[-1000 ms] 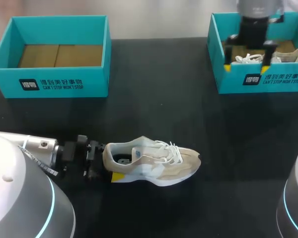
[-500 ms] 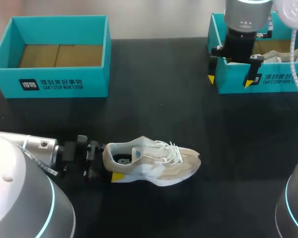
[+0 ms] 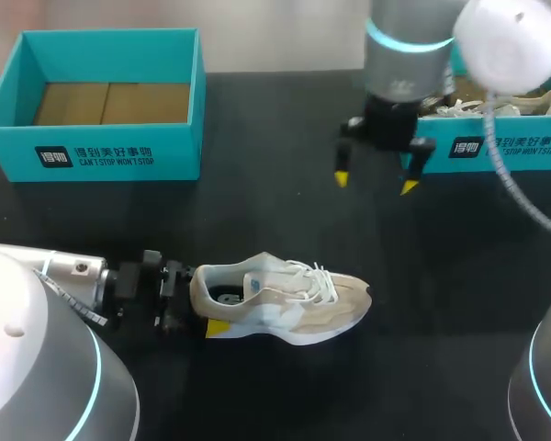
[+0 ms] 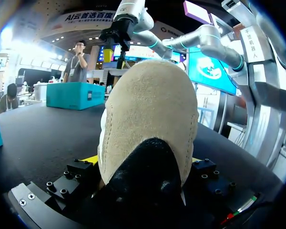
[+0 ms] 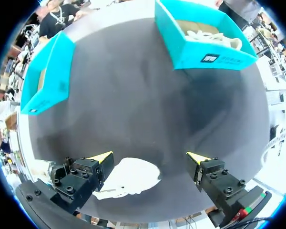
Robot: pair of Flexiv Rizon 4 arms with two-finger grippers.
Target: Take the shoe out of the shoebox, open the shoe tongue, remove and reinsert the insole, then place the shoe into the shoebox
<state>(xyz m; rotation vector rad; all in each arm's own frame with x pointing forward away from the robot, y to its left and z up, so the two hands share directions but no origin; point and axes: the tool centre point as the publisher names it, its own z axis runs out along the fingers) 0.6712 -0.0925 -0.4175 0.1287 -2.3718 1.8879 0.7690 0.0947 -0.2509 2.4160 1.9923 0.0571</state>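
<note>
Shoe: one, beige and white. You find it lying on its sole on the surface, out of both boxes, near the front edge and midway between left and right. Its heel points to your left arm and its toe to the right. The laces are loose over the tongue.

Left claw: clenched on the shoe's heel, one finger on each side. One yellow tip shows at the sole's near edge. In your left wrist view the heel fills the space between the claw's fingers.

Right claw: released, with its fingers wide apart and nothing between them. It hangs over bare surface just left of the right box, well apart from the shoe. In your right wrist view the shoe lies below the claw, closer to one finger.

Right box: teal, at the far right. It holds a second shoe, pale with white laces.

Left box: teal, at the far left. You see only its brown cardboard floor inside.
</note>
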